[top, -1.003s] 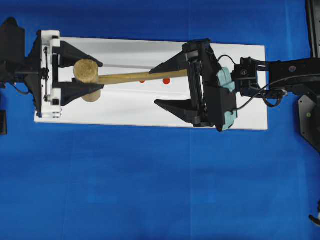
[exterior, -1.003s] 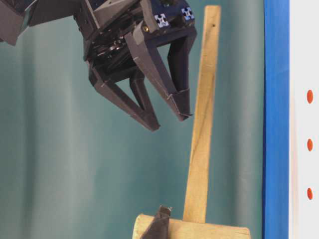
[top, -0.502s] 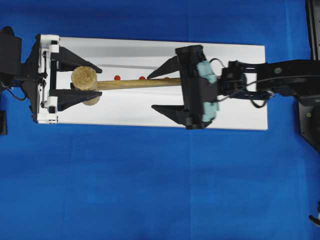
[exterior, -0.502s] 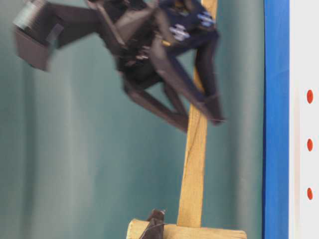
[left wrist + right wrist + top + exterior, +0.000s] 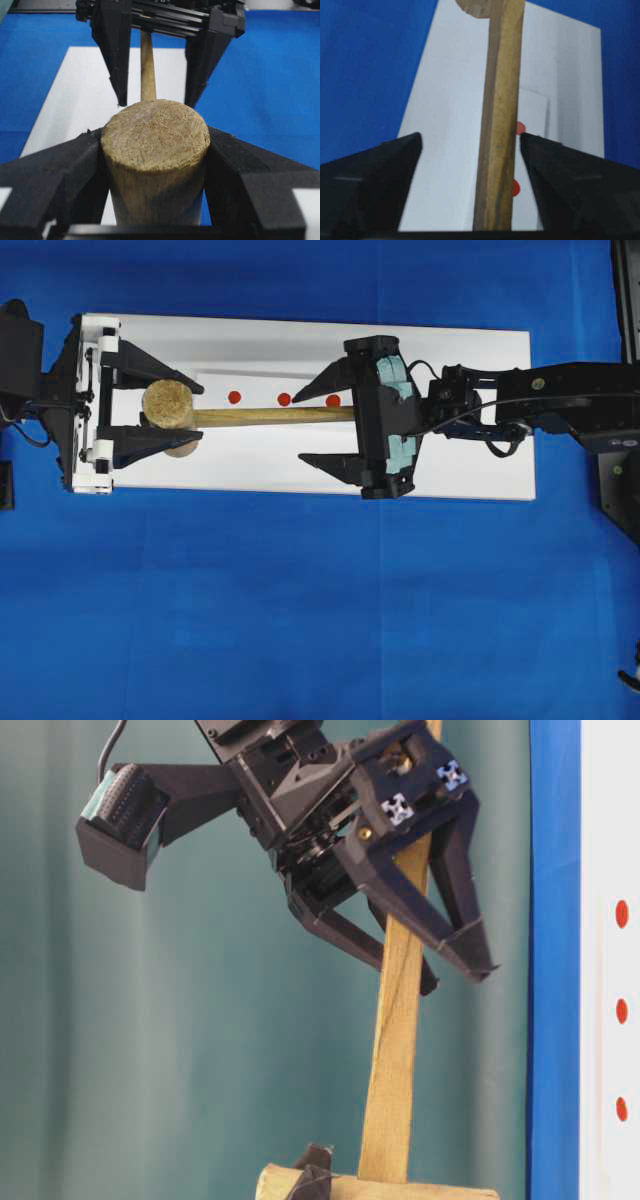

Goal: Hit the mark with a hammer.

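here the fingers [image 5: 75, 165] of the left gripper [image 5: 152, 417] press on both sides of the thick round head of the hammer [image 5: 240, 416] – they pinch it firmly, and in the left wrist view the wood fills the whole space between them. the hammer is held above the white block [image 5: 470, 360], and its long flat handle reaches to the right, toward the other arm.

the right gripper [image 5: 310, 424] has its fingers [image 5: 375, 175] spread, one on each side of the handle's far end. in the right wrist view there is a clear gap between the wood and each finger, so they do not touch it.

below, on the white block, the three red dots stand in a row just beside the handle in the overhead view. the mark [image 5: 284, 398] is the middle one, uncovered – the hammer's head is to the left of the whole row, not over it. the block lies on a blue table [image 5: 300, 620].
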Controlling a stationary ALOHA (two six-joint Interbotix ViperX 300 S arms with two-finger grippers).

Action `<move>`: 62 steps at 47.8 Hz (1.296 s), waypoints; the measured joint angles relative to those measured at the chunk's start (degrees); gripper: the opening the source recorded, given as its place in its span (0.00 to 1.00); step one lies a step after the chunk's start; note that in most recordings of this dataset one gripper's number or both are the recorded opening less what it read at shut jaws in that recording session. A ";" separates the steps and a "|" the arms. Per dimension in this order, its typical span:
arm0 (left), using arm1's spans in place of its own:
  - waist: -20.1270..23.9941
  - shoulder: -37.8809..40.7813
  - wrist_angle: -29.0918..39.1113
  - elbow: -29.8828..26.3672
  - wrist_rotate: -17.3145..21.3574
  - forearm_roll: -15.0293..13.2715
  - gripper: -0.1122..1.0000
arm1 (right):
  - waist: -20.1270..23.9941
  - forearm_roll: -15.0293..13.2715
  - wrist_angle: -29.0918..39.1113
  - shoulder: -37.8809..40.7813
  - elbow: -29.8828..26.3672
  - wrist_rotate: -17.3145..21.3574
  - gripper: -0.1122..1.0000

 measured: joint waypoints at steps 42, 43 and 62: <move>-1.05 0.00 0.00 0.00 0.44 0.26 0.51 | -0.09 0.26 -1.23 0.26 -0.26 4.31 0.13; -1.05 0.00 0.00 0.00 0.53 0.26 0.52 | 0.00 0.35 -1.23 0.26 -0.26 4.31 0.13; -1.49 -0.26 -0.97 0.00 -0.26 0.35 0.89 | 0.00 0.26 -1.32 0.62 -0.26 4.92 0.12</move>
